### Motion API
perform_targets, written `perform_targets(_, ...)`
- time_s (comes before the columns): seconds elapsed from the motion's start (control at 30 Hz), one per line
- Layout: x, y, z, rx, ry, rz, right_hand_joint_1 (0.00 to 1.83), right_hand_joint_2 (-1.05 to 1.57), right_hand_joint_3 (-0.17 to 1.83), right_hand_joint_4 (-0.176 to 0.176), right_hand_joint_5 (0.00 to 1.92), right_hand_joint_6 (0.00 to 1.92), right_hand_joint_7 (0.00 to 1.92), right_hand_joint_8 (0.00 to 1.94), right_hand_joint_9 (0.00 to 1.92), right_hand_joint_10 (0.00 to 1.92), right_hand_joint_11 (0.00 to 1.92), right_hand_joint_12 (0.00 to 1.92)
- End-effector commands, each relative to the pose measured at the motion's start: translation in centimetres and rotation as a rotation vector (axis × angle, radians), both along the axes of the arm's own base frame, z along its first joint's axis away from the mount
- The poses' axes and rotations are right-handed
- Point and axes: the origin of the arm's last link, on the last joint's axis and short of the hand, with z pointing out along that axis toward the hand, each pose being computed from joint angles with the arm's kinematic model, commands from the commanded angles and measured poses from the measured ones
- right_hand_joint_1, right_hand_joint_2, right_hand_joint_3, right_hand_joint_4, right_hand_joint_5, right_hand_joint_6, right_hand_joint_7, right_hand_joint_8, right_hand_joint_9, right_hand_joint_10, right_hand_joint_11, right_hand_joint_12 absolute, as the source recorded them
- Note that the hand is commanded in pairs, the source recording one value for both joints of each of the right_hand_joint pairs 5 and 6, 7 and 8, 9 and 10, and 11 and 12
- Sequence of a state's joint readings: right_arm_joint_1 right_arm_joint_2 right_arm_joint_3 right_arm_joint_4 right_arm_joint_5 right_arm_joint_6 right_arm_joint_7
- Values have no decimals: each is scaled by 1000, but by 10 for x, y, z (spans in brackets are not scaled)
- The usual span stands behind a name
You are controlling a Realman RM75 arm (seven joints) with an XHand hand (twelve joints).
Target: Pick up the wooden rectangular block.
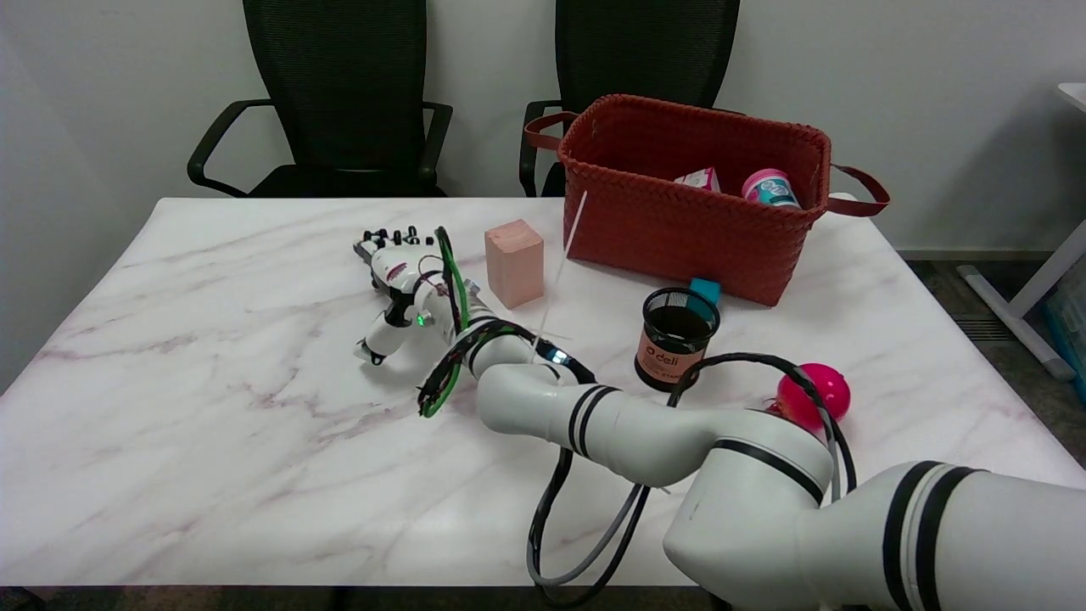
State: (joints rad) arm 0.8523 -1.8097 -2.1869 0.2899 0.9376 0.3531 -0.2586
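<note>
The wooden block [514, 262] stands upright on the table [212, 441], just left of the red basket [696, 216]. The robot hand [399, 284] lies low beside the block's left face, fingers apart and holding nothing, so this looks like the approach before the grasp. Next it must move right and close around the block. The basket holds a pink-lidded tub [769, 187] and what seems a small carton [699, 179]. The black mesh cup [676, 336] looks empty.
</note>
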Motion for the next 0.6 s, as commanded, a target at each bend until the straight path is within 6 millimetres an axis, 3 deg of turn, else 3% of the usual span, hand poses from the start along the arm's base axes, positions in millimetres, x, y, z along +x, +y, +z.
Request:
perform_targets(0.03,20,15,18,-99,-360,48,1091,292,584,0,76,76,59,59,135,135,72,72)
perform_targets(0.6,26,50,94,-327,-708,187,1097,344,686,0,77,77,153,153,237,237,263,263)
